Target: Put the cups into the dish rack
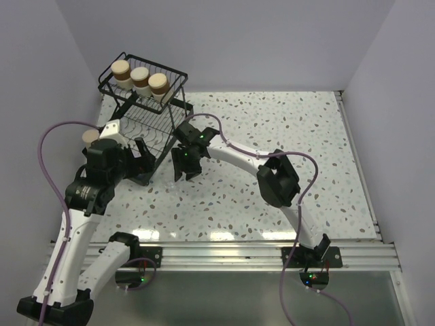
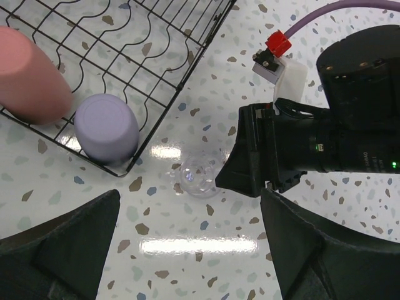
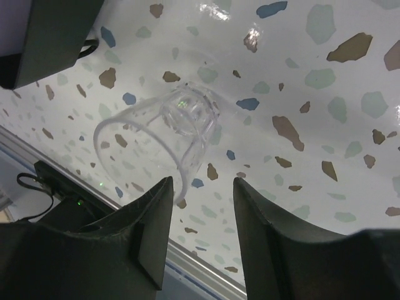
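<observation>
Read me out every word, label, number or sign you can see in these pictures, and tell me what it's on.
No text can be read in any view.
Tiny pale print on the black casing, left wrist view: too small and blurred to read.
The cups, the rack and the table show no labels or marks.

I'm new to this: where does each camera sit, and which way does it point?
Top external: above and behind the robot, looking down on table, dish rack, left arm and right arm.
Left wrist: on the left arm, facing down at the rack's corner and lavender cup; own fingers at bottom.
Right wrist: on the right arm, facing the clear glass cup; own fingers at bottom.
Shared: both wrist views show the clear glass cup.
</observation>
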